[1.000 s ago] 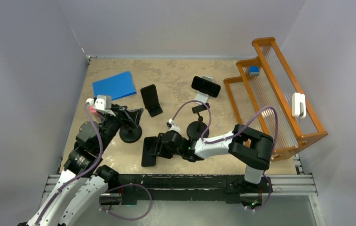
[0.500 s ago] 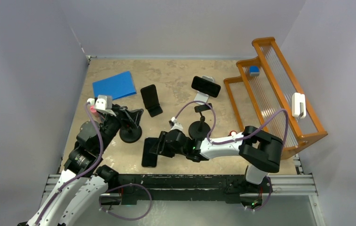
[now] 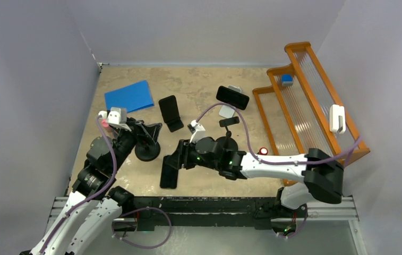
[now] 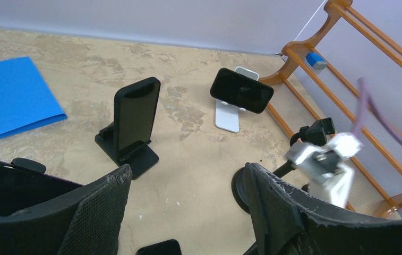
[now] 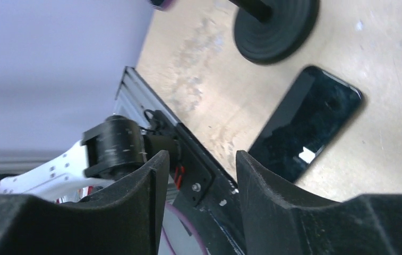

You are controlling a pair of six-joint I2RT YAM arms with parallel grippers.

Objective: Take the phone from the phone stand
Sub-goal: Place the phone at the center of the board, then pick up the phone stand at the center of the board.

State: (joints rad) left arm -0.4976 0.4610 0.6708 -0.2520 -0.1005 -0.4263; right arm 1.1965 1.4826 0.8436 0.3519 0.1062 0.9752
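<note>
The right gripper hangs well above the table by its front edge. Its jaws are about half apart with nothing between them. The phone lies flat and screen up well below the fingers, not gripped. Neither finger touches it.

Just ahead of this gripper stands a round-footed stand. From overhead its clamp looks empty. The left gripper sits at that stand with its jaws wide and nothing showing between them. Whether it touches the post is unclear.

As things lie, the phone seems to be already out of the stand and set down, so the step in hand looks like letting go and clearing off. The next move calls for the right gripper to rise and pull back without knocking the stand. The left gripper should ease off the post without tipping it.

Beside the right wrist is a second round stand. Beyond both grippers an upright phone rests on a black holder and a sideways phone on a white one. A blue folder lies well beyond the left gripper, and an orange rack stands far off the right gripper's outer side.
</note>
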